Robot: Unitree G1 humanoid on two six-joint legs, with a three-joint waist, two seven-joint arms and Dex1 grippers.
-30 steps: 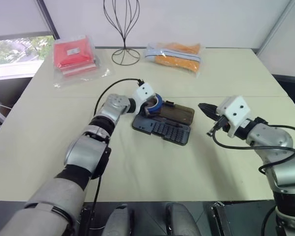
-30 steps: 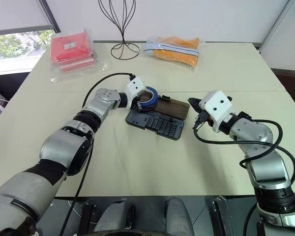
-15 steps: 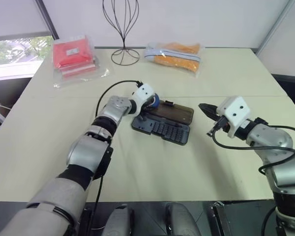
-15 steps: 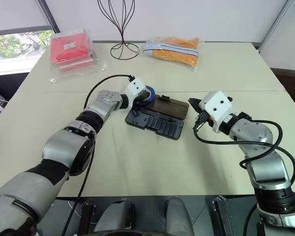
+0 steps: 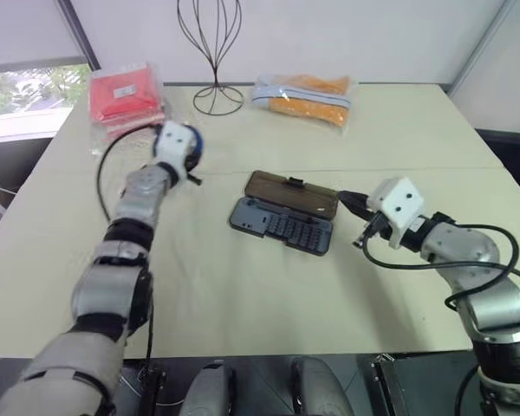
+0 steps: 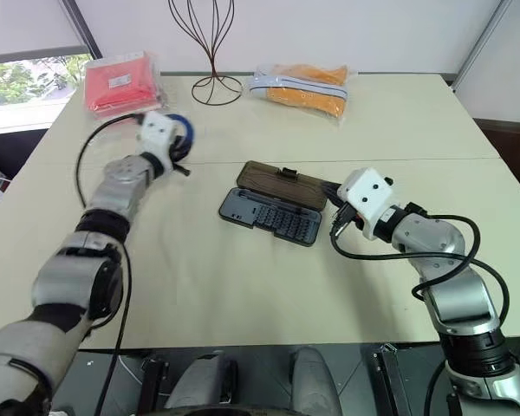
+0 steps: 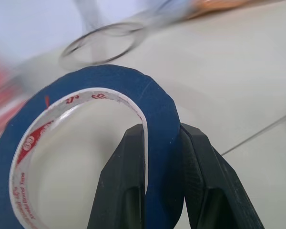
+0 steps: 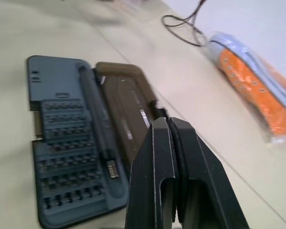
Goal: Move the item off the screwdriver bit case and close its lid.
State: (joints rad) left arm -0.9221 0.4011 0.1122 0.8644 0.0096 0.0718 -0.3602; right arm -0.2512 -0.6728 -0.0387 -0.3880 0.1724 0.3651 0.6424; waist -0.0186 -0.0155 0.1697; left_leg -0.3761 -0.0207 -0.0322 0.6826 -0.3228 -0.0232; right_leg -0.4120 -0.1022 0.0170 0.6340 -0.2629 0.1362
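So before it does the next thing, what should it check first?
1. Blue tape roll off the bit case: ok.
2. Left fingers pinching the roll's wall: ok.
3. Roll set down on the table: not ok, it is in the air.
4. Lid closed: not ok, it lies open flat.
5. Right gripper near the lid's edge, fingers shut: ok.
6. Anything else lying on the case: cannot tell for small bits; nothing large.

Left gripper (image 7: 159, 157) carried tape roll (image 7: 81, 138) off case (image 5: 282, 225), leftward, lid (image 5: 293, 192) now bare
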